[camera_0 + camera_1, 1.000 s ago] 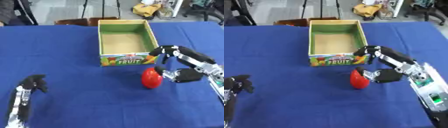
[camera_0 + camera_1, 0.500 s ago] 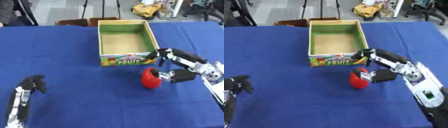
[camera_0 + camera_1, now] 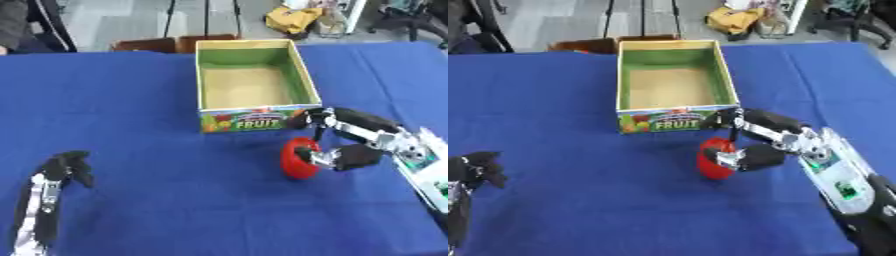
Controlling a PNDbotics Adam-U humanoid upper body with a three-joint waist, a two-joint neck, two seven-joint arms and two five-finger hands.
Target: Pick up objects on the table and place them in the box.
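Blue tablecloth (image 3: 131, 100) carries the fruit box (image 3: 252, 82); the right hand (image 3: 337, 145) curls around a red fruit (image 3: 298, 159), likely smooth and light, best grasped across its middle.

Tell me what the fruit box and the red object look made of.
The green-lined, open-topped fruit box looks like printed cardboard: thin flat walls, matte tan floor. The round red object looks like smooth plastic or a real fruit; I cannot tell which.
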